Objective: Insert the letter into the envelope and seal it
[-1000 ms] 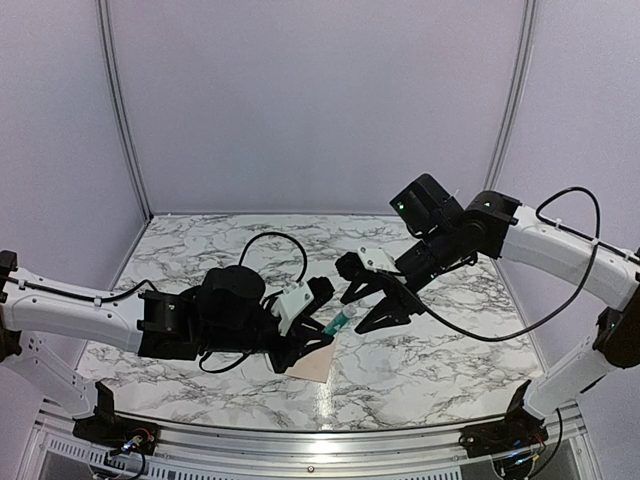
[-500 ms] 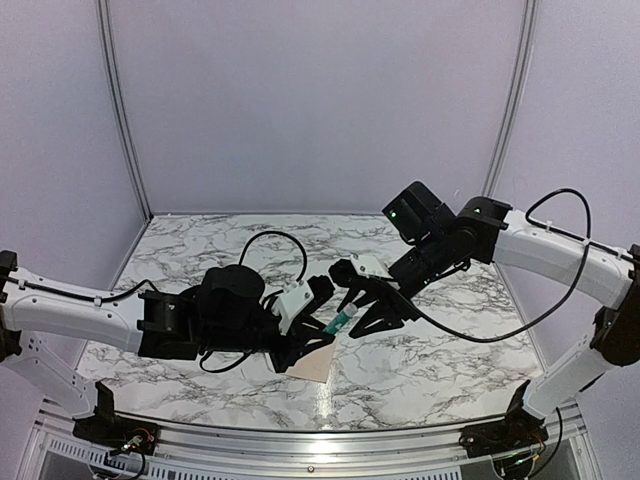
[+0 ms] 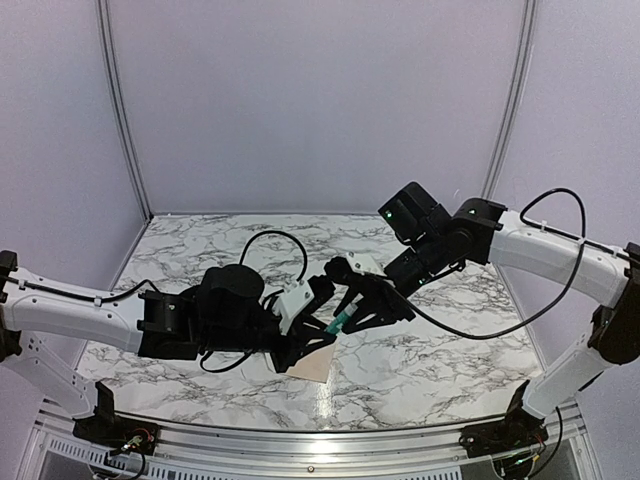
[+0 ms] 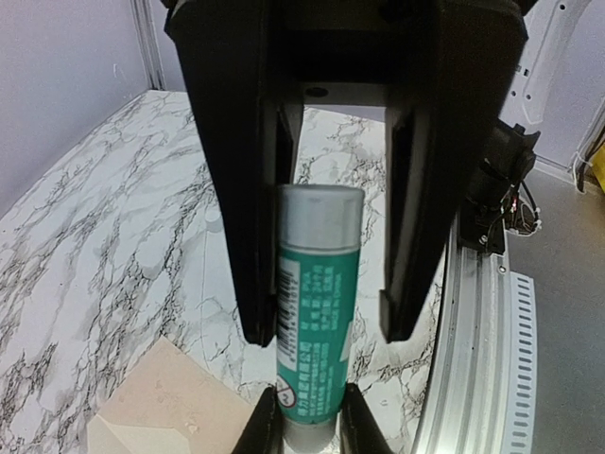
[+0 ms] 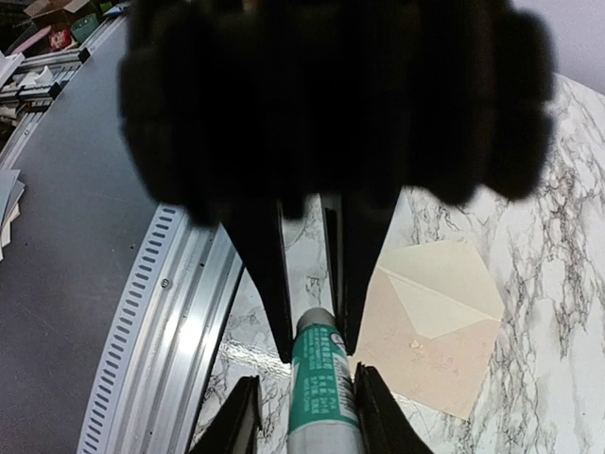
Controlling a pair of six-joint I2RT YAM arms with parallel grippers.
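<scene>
Top external view: the right gripper has swung in onto the glue stick. Its jaws are narrower but still spread around the far end, with a gap on one side. The left gripper pinches the base. Uncapping looks likely next. The envelope lies flap-open on the table below; no separate letter shows.

Glue stick end off-frame (left claw)

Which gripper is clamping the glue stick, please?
The left gripper: its jaws pinch the glue stick, while the right gripper only straddles it, a gap showing.
</scene>
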